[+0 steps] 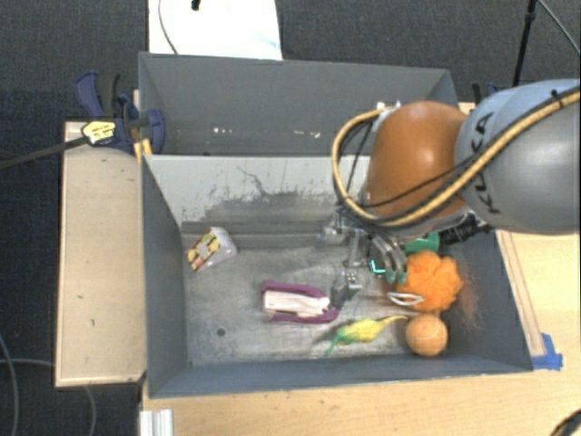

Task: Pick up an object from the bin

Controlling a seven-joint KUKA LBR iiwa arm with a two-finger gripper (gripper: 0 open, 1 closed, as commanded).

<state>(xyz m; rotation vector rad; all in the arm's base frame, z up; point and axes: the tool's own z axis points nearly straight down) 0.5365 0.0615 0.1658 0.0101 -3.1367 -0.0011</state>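
My gripper point(349, 282) is low in the bin, right of its middle, under the orange wrist cover. Just below and left of it lies a purple and white tool-like thing point(296, 302), flat on the floor; its right end is close to the gripper tip. A yellow-green feathery thing point(362, 331) lies below the gripper near the front wall. Right of the gripper sits an orange fuzzy puff point(434, 280), with a thin white loop point(405, 299) at its lower left. Whether the gripper touches any of these is not clear.
A tan-orange ball point(426, 335) rests in the front right corner. A small printed box point(211, 248) lies at the left near the back wall. A green thing point(422, 242) peeks out behind the puff. The arm covers the bin's right back part.
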